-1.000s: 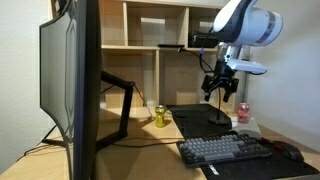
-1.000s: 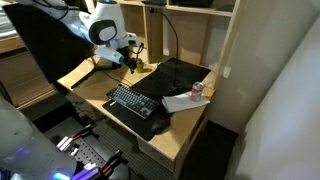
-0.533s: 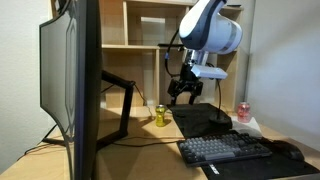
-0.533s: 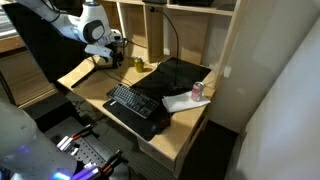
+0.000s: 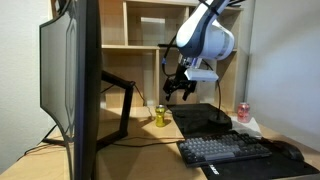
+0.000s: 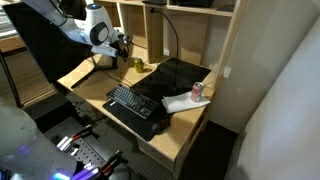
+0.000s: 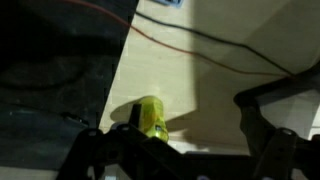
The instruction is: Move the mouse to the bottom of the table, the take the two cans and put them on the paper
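Wrist view: the yellow-green can (image 7: 150, 118) is shown upright on the table (image 7: 230, 100), between the wide-spread, empty fingers of the gripper (image 7: 180, 152). Within the last second the gripper has been carried farther from the red-pink can (image 5: 243, 111), apparently already on the paper (image 6: 178, 101), to above the yellow-green can. A grasp of this second can is judged next.

The wrist view is dim and smeared here: the yellow-green can (image 7: 150, 118) has its foot hidden behind the pincer (image 7: 176, 142), whose dark fingers (image 7: 92, 152) run off the bottom edge. In an exterior view the monitor (image 5: 70, 85) blocks the worktop's (image 5: 140, 137) left part, and the mouse (image 5: 288, 150) is a dark lump, barely separable from the mat.
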`<state>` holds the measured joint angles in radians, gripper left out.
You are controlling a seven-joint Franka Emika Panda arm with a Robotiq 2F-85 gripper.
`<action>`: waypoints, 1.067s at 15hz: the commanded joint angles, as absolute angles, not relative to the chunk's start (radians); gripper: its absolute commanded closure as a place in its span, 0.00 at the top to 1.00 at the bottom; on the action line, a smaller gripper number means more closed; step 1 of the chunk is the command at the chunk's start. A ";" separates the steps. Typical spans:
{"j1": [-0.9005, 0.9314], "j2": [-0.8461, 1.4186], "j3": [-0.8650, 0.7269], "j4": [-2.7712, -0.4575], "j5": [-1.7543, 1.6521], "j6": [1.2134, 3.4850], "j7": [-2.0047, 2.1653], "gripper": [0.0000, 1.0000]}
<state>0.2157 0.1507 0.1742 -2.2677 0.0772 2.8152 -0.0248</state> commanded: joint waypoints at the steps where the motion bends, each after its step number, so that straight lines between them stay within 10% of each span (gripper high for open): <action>1: 0.217 0.304 0.161 -2.100 0.023 2.951 0.023 1.00; 16: 0.219 0.436 0.119 -1.978 -0.015 2.884 0.073 1.00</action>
